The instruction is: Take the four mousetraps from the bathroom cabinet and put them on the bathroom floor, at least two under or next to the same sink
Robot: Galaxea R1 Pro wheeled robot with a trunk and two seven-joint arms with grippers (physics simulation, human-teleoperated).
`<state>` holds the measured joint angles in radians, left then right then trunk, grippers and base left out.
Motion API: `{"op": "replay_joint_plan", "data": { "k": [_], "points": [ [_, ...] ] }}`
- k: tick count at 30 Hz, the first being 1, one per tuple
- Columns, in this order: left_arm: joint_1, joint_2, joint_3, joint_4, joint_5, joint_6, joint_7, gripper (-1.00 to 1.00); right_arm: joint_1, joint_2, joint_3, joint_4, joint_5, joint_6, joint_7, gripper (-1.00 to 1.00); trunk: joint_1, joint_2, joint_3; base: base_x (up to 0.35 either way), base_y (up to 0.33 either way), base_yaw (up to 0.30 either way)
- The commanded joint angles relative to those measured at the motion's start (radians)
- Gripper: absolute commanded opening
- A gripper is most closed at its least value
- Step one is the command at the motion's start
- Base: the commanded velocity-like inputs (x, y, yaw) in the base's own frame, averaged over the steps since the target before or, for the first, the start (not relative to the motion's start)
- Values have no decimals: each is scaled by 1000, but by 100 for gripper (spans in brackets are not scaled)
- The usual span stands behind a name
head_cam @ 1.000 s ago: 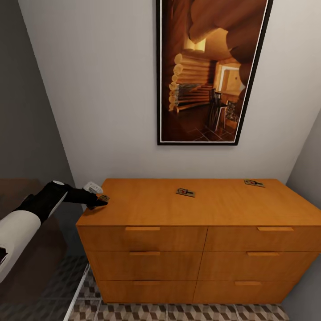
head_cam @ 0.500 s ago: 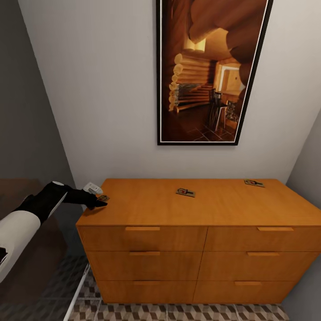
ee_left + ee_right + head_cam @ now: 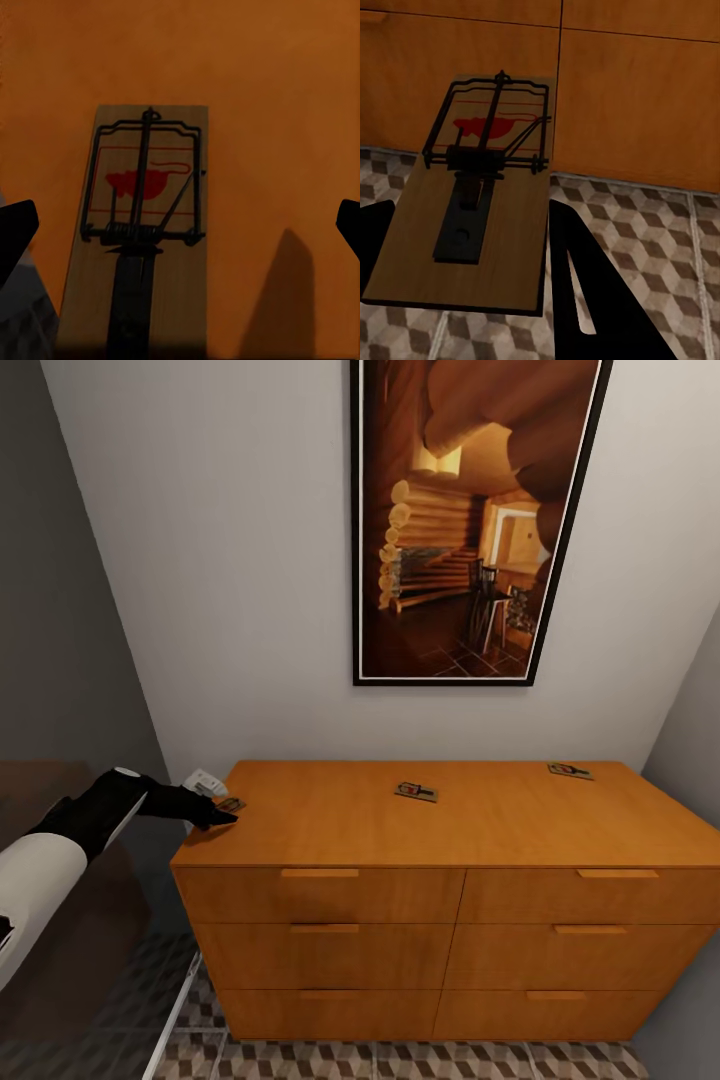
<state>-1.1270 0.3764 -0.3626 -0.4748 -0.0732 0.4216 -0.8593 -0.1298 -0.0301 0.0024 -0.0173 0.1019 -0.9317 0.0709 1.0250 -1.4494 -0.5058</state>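
My left gripper (image 3: 180,225) hangs spread over a cabinet-top (image 3: 480,830) mousetrap (image 3: 142,232) for pickup, while my right gripper (image 3: 472,247) clamps another trap (image 3: 476,202).

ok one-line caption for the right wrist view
Right gripper holds a mousetrap above the patterned floor, beside the cabinet.

Leftmost mousetrap (image 3: 231,804) under left end effector (image 3: 222,812)

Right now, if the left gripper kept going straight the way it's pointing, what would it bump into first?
Probably the mousetrap lying flat on the cabinet top. The left gripper is open, its fingers wide on either side of the trap. How far is hard to judge.
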Motion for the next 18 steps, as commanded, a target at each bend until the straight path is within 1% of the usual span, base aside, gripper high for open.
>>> {"op": "replay_joint_plan", "data": {
  "k": [1,13,18],
  "points": [
    [0,1,-1,-2,-3,6,-4,100,-1,0,-1,0,-1,-3,6,-100,0,-1,-1,0,0,0],
    [0,3,-1,9,-3,6,-4,100,-1,0,-1,0,-1,-3,6,-100,0,-1,-1,0,0,0],
    [0,3,-1,19,-2,-32,-4,100,-1,0,-1,0,-1,-3,6,-100,0,-1,-1,0,0,0]
  ]
}}
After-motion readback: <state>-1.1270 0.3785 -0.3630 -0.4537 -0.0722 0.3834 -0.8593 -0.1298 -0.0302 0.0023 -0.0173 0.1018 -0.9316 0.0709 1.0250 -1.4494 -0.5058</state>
